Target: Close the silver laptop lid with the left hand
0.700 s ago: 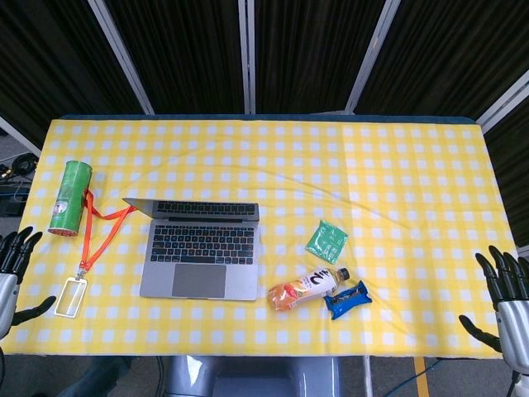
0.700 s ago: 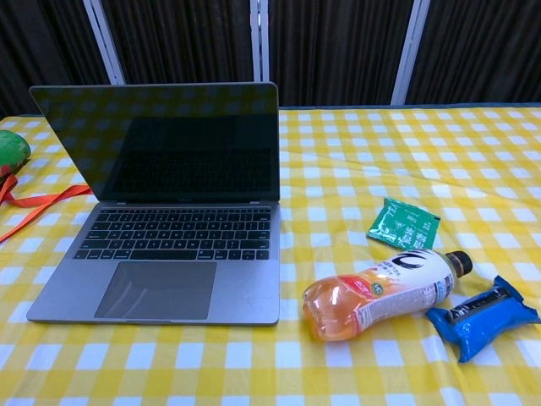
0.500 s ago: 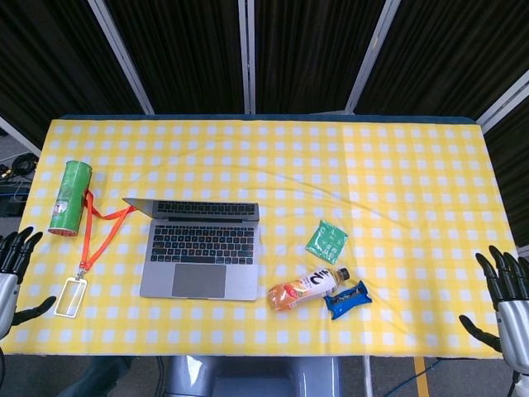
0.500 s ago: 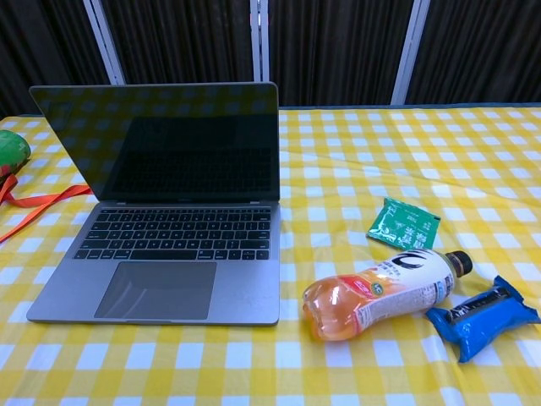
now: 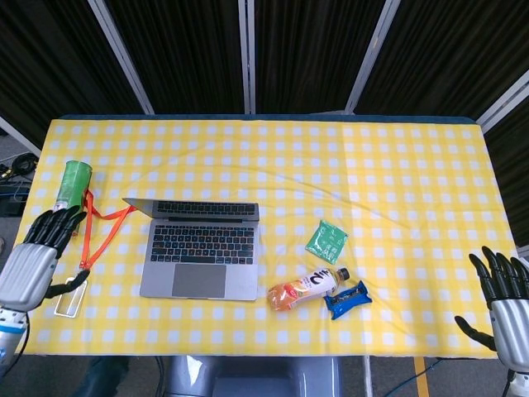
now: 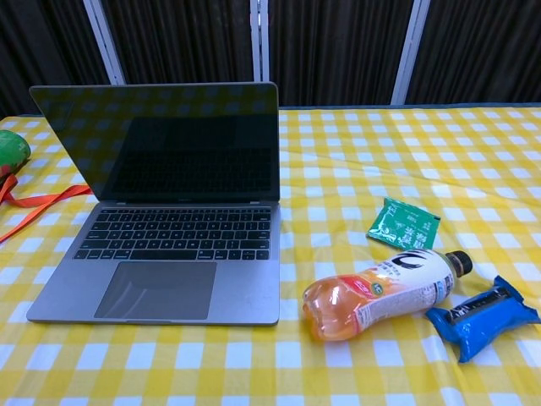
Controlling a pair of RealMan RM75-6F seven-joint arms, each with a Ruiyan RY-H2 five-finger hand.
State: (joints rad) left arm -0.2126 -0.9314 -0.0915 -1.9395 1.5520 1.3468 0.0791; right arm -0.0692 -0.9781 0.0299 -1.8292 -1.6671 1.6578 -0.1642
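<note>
Head view: we see our left hand (image 5: 31,263), fingers apart and holding nothing, left of the open silver aluminium laptop (image 5: 201,246); our right hand (image 5: 504,306), fingers likewise spread, hovers by the yellow-checked table's (image 5: 397,165) right edge.

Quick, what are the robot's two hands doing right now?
Left hand: open, holding nothing.
Right hand: open, holding nothing.
</note>
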